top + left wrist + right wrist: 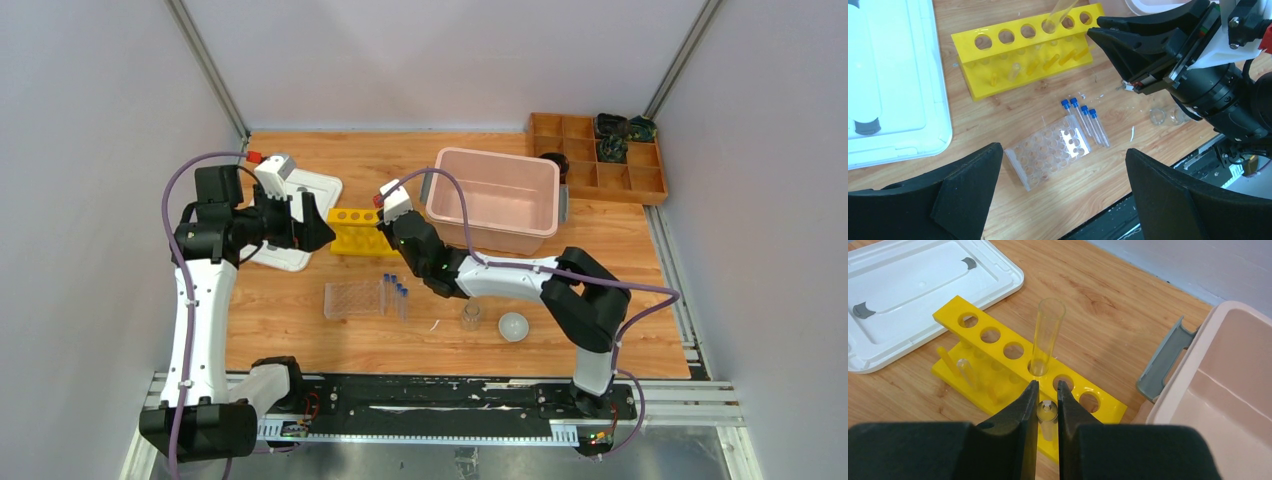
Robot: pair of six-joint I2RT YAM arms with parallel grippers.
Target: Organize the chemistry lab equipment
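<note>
My right gripper (1048, 385) is shut on a small clear tube (1047, 412) and holds it upright over the near edge of a yellow tube rack (998, 347), also seen from above (358, 232). One tall clear tube (1047, 335) stands in the rack's fourth hole. My left gripper (1063, 150) is open and empty, above the table left of the yellow rack (318, 230). Below it lie a clear plastic tube rack (1050, 150) and several blue-capped tubes (1085, 122). One glass cup (1158, 116) and a white round dish (513, 326) sit to the right. The white triangle is not in view.
A pink tub (495, 198) with a grey handle (1160, 360) stands to the right of the yellow rack. Its white lid (300, 215) lies at the left. A brown wooden compartment tray (600, 155) is at the back right. The two grippers are close together over the yellow rack.
</note>
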